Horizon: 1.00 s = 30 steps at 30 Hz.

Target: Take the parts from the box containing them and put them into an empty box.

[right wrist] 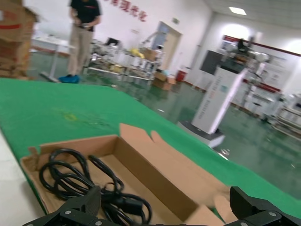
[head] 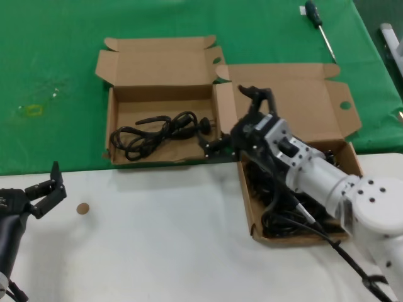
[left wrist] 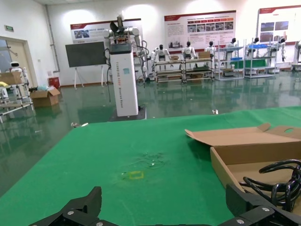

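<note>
Cords hid much: the left gripper [head: 49, 189] hung idle at the near left over white tabletop, fingers apart. One power cord [head: 157, 133] sprawled lengthwise across the ragged-fronted box [head: 112, 119], plug toward the right gripper [head: 234, 121], whose fingers stood spread and empty. Its arm covered most bundles [head: 277, 217] in the straight-walled box [head: 247, 201]

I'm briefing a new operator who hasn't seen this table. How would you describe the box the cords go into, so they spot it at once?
On the table lie two open cardboard boxes side by side. The target box is the one on the robot's left, away from the right gripper's arm. It holds a single cord bundle and has a ragged front wall, while the other box is heaped with cords.
</note>
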Available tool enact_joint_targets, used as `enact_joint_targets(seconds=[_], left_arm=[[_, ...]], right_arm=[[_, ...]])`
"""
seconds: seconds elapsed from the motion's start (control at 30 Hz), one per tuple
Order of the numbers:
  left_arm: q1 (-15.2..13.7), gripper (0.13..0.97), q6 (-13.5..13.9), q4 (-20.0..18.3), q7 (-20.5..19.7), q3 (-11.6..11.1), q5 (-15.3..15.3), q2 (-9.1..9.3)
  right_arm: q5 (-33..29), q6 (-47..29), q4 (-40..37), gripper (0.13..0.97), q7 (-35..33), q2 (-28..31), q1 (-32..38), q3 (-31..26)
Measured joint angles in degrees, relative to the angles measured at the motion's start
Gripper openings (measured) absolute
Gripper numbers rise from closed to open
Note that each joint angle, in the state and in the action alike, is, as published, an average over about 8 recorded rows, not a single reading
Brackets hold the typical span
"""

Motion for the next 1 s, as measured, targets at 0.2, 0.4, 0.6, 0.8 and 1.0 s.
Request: enact_joint_targets(seconds=[0.2,0.4,0.6,0.8,1.0], left_arm=[[0.0,0.907,0.0,0.0,0.0,0.0,0.0,0.00],[0.0,0.959,0.0,0.0,0.0,0.0,0.0,0.00],[0.0,0.963,0.0,0.0,0.0,0.0,0.0,0.00],[0.0,0.966,0.0,0.0,0.0,0.0,0.0,0.00],[0.0,0.966,0.0,0.0,0.0,0.0,0.0,0.00]], right_arm=[[1.7,3.9,3.7,0.966,2.3,0.3,-4.9,2.4],[3.5,7.8,7.4,0.966,4.6,0.6,-10.0,4.7],[5.2,11.8,11.1,0.966,6.9,1.0,-15.0,7.1],[6.9,15.7,14.8,0.966,9.1,1.3,-19.9,9.5],[8.2,18.7,17.6,0.966,10.9,1.5,-23.7,11.3]])
